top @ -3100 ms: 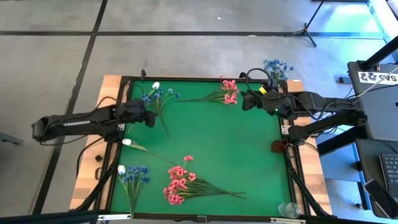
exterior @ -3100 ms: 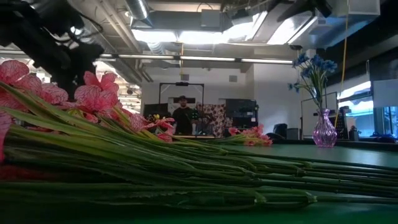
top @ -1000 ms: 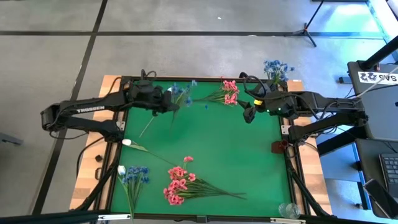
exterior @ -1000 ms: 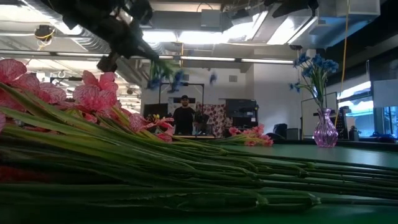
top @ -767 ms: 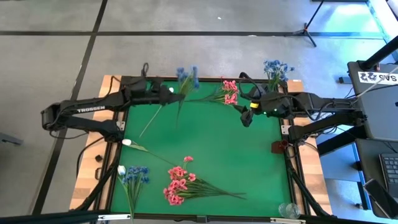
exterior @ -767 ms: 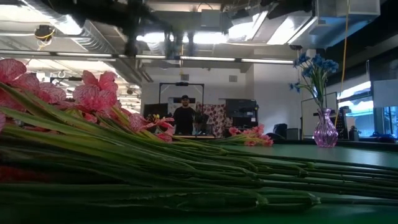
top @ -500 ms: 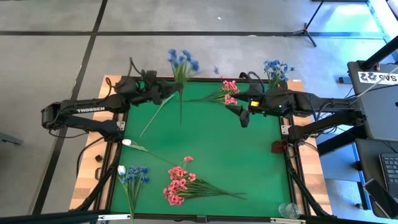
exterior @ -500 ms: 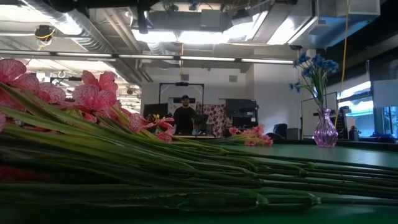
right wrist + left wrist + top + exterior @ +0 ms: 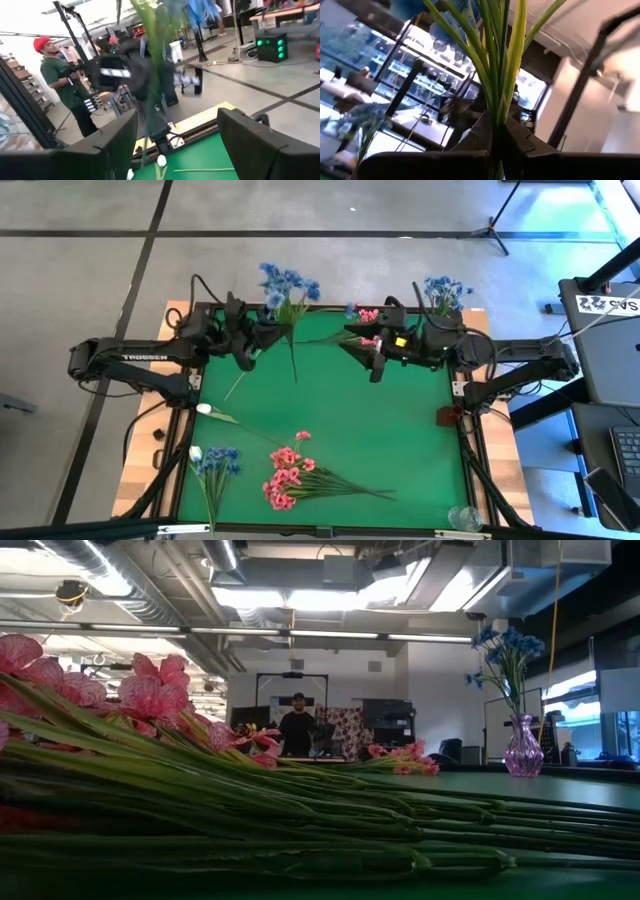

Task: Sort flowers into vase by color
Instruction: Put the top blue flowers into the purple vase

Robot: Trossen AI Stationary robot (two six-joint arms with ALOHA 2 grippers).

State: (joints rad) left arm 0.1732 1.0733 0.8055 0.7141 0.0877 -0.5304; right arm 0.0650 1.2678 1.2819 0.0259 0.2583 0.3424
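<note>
My left gripper (image 9: 268, 333) is raised over the far left of the green mat (image 9: 400, 450), shut on a blue flower spray (image 9: 285, 285). The spray's blossoms are up and its stem ends (image 9: 294, 370) trail toward the near side. My right gripper (image 9: 366, 358) stands open just to the spray's right, pointing at it; the right wrist view shows the spray (image 9: 152, 55) ahead between its fingers. A glass vase (image 9: 521, 755) with blue flowers (image 9: 442, 290) stands at the far right corner. Both grippers are above the low view's picture. My left gripper pinches the spray's bundle of green stems (image 9: 498, 117) between its two fingers, part-way down from the blossoms. The fingers come level from the table's left and lie across the stems. The spray is lifted clear of the mat, tilted, blossoms uppermost.
Pink sprays (image 9: 368, 316) lie at the far edge behind my right gripper. A pink bunch (image 9: 288, 476) lies near the front, blue and white flowers (image 9: 212, 460) at the near left, a white bud (image 9: 204, 408) on the left. A thin stem (image 9: 238, 380) slants below my left gripper. People stand beyond the table.
My left gripper has risen out of the low view and tipped the blue spray up, so its blossoms now stand beyond the far edge in the high view. My right gripper has gone up and toward the table's left, closing on the spray, still open.
</note>
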